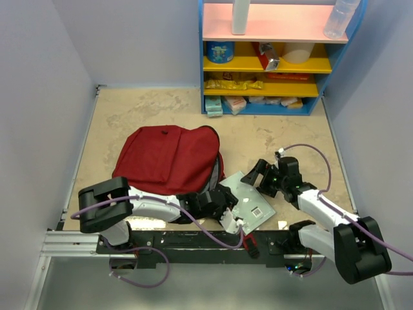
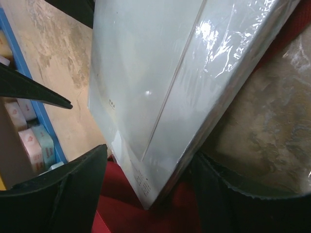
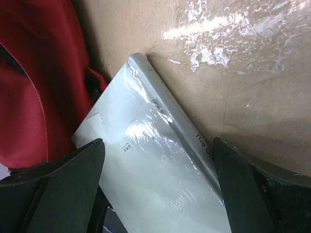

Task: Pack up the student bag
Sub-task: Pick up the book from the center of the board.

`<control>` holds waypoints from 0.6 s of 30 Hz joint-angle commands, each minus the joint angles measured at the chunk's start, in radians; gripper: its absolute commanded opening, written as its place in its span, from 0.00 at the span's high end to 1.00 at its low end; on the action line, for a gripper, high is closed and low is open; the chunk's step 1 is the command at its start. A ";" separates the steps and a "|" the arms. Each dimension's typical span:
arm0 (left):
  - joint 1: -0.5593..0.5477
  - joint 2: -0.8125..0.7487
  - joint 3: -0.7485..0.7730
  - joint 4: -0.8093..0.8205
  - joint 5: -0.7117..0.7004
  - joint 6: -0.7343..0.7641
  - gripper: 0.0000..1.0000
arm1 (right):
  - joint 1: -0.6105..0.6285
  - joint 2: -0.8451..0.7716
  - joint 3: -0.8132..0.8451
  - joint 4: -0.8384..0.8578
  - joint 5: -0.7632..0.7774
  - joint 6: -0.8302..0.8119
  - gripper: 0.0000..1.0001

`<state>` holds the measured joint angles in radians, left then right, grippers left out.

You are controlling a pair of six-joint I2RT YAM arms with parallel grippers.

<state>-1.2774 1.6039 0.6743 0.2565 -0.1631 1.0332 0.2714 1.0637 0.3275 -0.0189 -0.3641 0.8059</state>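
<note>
The left tool [image 2: 150, 153] straddles one corner of a shrink-wrapped book [image 2: 146, 73]; whether its jaws grip it cannot be told. The right tool [image 3: 158, 141] hangs wide open over the same book. The student bag [image 1: 168, 158] lies flat on the counter [image 1: 290, 135], just beside the book.

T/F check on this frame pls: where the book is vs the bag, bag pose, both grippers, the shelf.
1. The plastic-wrapped book lies outside the student bag, at its edge. True.
2. The student bag stands upright. False: it lies flat on the table.
3. The right gripper is shut on a bag strap. False: it is open, with a finger on either side of the book.
4. The left gripper has a corner of the book between its fingers. True.
5. The shelf at the back is bare. False: it holds packets, boxes and bottles.
</note>
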 commanded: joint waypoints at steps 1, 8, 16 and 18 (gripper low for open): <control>0.009 -0.036 0.154 0.195 -0.029 0.027 0.25 | 0.080 0.024 0.024 -0.006 -0.142 0.085 0.06; 0.019 -0.047 0.237 0.211 -0.042 0.065 0.23 | 0.088 0.024 0.038 -0.021 -0.150 0.084 0.06; 0.026 -0.082 0.257 0.205 -0.030 0.062 0.31 | 0.094 0.027 0.050 -0.024 -0.153 0.084 0.06; 0.027 -0.084 0.263 0.176 -0.024 0.062 0.32 | 0.095 0.028 0.061 -0.030 -0.150 0.081 0.06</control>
<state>-1.2633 1.5723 0.8623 0.2565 -0.1837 1.0691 0.3336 1.0863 0.3611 0.0013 -0.3767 0.8711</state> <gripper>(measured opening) 0.695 0.939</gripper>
